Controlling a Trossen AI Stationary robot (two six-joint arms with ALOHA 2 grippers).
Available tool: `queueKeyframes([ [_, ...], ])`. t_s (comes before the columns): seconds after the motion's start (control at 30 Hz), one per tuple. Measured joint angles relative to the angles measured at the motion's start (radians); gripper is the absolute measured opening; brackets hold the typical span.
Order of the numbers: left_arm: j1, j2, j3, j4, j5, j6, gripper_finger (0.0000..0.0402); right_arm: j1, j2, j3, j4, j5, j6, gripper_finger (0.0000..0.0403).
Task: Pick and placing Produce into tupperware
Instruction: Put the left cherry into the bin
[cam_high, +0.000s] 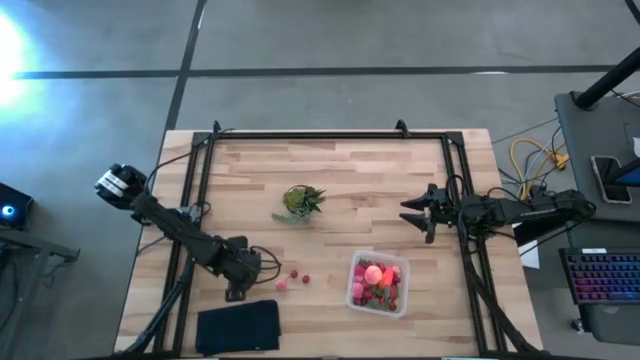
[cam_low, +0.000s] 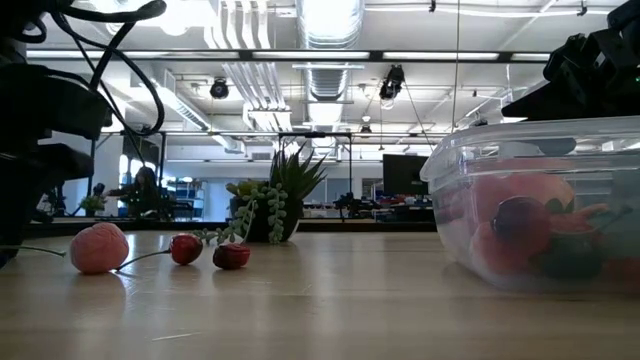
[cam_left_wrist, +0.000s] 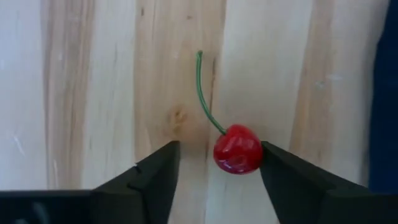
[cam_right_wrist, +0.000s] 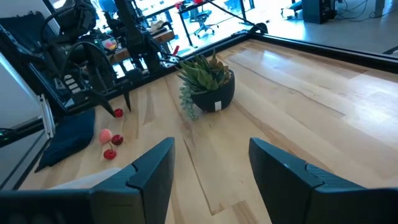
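Three loose pieces of produce lie on the wooden table (cam_high: 330, 170) beside the tupperware (cam_high: 379, 284), on the side toward the left arm: a pale pink berry (cam_low: 98, 247) and two small red cherries (cam_low: 186, 248) close together. A fourth, a stemmed red cherry (cam_left_wrist: 237, 149), sits between the fingers of the left gripper (cam_left_wrist: 214, 171), which is lowered to the tabletop farther from the tupperware than those three. Its jaws stand apart around the fruit: one finger (cam_left_wrist: 292, 180) touches the cherry's side, the other is clear of it, so the cherry is not clamped. The tupperware itself holds a heap of red and pink pieces with a peach-pink round one (cam_high: 373, 274) on top. A green potted plant (cam_high: 300, 201) stands well apart from the tupperware, toward the table's middle. A flat navy cloth (cam_high: 238, 326) lies beside the left gripper. The right gripper (cam_high: 412, 213) waits above the table near the tupperware, jaws parted and empty.
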Motion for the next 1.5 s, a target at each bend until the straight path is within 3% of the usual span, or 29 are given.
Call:
queueKeyframes([
  [0.23,-0.003,-0.002,-0.003,-0.002,-0.048,-0.002,0.0143,0.0,0.0,0.0,0.0,0.0,0.0,0.0199],
  [0.63,-0.006,0.005,-0.003,0.016,-0.089,-0.001,0.0081,0.0,0.0,0.0,0.0,0.0,0.0,0.0199],
  [1.03,0.004,-0.077,0.045,0.023,-0.154,0.07,0.0075,0.0,0.0,0.0,0.0,0.0,0.0,0.0199],
  [1.23,0.054,-0.124,0.129,0.079,-0.185,0.279,0.0074,0.0,0.0,0.0,0.0,0.0,0.0,0.0199],
  [1.37,0.105,-0.092,0.212,0.173,-0.181,0.421,0.0074,0.0,0.0,0.0,0.0,0.0,0.0,0.0198],
  [1.5,0.16,-0.002,0.341,0.194,-0.179,0.448,0.0074,0.0,0.0,0.0,0.0,0.0,0.0,0.0198],
])
